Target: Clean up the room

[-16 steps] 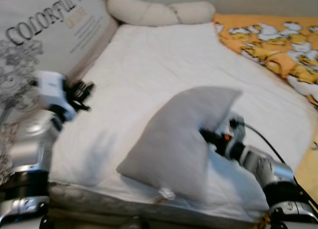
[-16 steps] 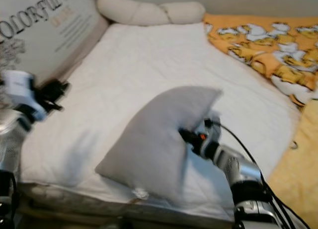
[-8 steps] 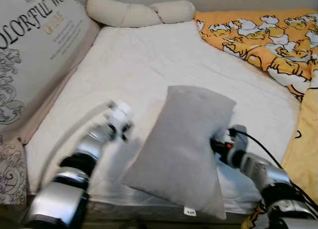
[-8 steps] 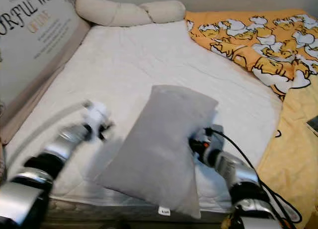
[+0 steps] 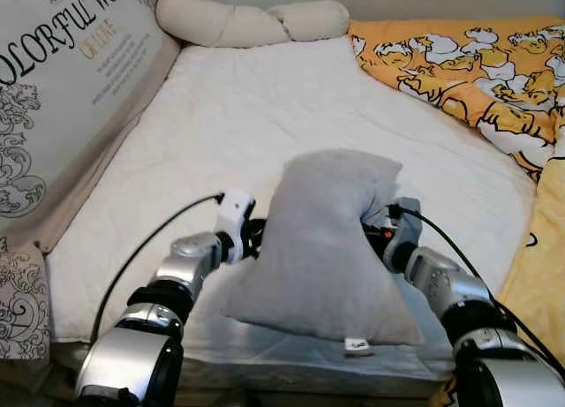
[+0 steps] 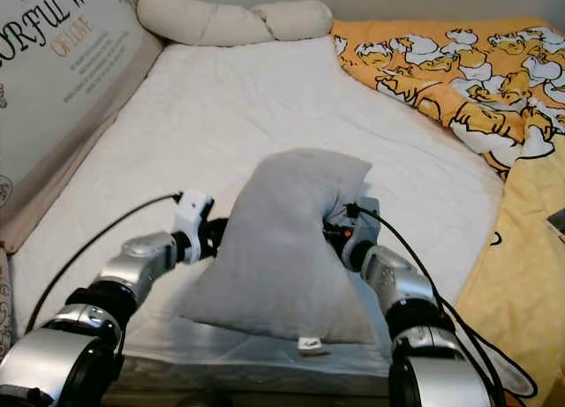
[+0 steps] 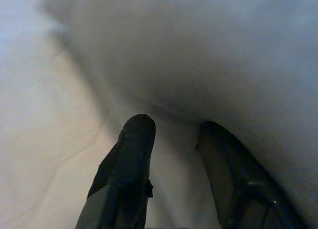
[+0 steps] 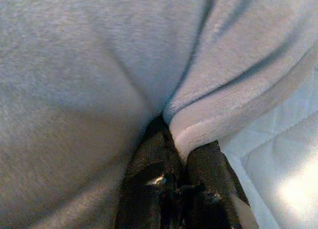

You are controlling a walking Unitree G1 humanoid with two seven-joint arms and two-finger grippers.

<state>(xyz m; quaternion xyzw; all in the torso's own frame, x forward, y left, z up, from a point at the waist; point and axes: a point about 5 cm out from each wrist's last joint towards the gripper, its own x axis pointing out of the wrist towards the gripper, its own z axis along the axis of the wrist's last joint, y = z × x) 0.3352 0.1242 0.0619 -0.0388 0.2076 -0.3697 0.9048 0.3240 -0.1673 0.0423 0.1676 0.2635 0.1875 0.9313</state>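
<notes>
Left eye view has the grey pillow (image 5: 322, 239) standing on the near edge of the white bed (image 5: 265, 107), between both arms. The right pincer (image 8: 179, 139) is clamped on a fold of its edge; the left pincer (image 7: 171, 134) sits spread at its other side, fingers (image 7: 131, 154) apart, over the white sheet

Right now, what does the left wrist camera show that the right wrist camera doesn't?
Left wrist view: the left hand open, its two black fingers spread apart just short of the grey pillow, with the white sheet beside it. Right wrist view: the right hand shut on a fold of that pillow's edge, the fabric bunched between its fingers. Both share the grey pillow close up, with white bedding next to it.
</notes>
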